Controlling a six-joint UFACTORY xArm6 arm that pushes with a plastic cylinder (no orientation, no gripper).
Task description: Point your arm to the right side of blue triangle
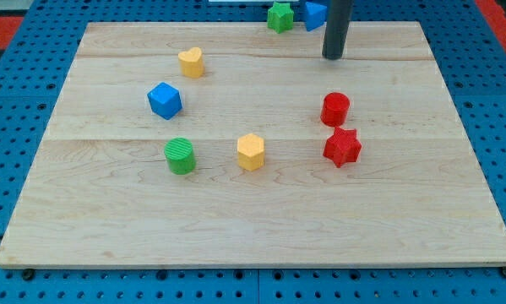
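Observation:
The blue triangle (314, 14) lies at the view's top edge, on the board's far rim, partly cut by the rod. A green star-shaped block (280, 17) sits right beside it on its left. My tip (333, 57) rests on the board just below and slightly to the right of the blue triangle, apart from it. The dark rod rises from the tip up out of the view.
On the wooden board (109, 219): a yellow heart block (191, 62), a blue cube (165, 100), a green cylinder (180, 156), a yellow hexagon block (251, 152), a red cylinder (335, 109) and a red star block (342, 148). A blue perforated table surrounds the board.

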